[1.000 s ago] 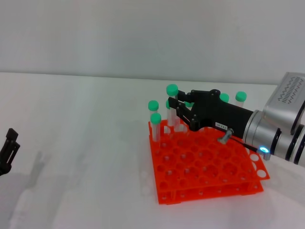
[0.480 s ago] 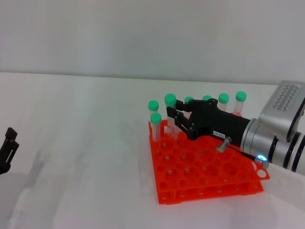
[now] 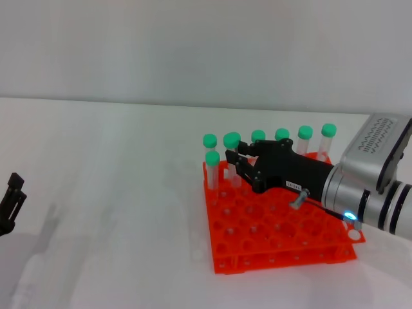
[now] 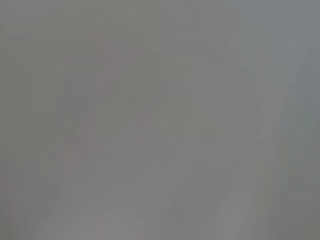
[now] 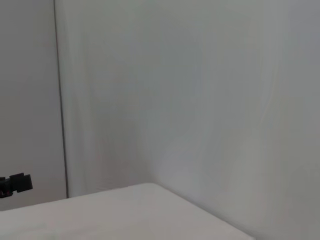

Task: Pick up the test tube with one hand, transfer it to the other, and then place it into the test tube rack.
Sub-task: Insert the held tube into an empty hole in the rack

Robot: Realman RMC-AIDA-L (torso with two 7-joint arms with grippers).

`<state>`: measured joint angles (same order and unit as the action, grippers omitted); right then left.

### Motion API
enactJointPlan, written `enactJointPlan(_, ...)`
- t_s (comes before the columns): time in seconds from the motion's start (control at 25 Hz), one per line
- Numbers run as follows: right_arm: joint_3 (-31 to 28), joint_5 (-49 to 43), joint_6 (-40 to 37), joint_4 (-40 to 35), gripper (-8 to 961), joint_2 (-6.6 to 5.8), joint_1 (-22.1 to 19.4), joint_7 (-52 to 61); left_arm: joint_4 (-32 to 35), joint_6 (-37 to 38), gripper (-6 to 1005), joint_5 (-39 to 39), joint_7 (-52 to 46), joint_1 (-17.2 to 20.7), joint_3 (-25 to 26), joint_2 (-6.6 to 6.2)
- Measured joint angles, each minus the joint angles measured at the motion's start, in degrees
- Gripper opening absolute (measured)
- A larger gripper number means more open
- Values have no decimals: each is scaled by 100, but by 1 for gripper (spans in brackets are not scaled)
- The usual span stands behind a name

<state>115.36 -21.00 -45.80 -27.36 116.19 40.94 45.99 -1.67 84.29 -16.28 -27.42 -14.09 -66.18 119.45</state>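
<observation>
Over the back-left corner of the test tube rack (image 3: 277,225), the right claw (image 3: 235,159) reaches in from the rack's right side, its black fingers closed around the test tube (image 3: 232,154) just below the round green cap. The tube stands upright with its lower end down at the rack's second row of holes from the back; whether it is fully seated I cannot tell. Other green-capped tubes (image 3: 302,138) stand along the rack's back edge and at its back-left corner. The bright orange rack sits on a white counter (image 3: 116,193). Far to the rack's left, at the counter's edge, the left claw (image 3: 9,203) sits idle; its opening cannot be made out. The tube looks light, stiff and smooth, likely slippery plastic, so gripping high on the barrel beneath the cap seems the surest hold.
</observation>
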Motion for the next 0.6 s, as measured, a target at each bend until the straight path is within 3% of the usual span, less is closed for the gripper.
enactJointPlan(0.6,146,88,21,52,303,0,-135,-53,0,-1,763,-39,0,1,-37,23)
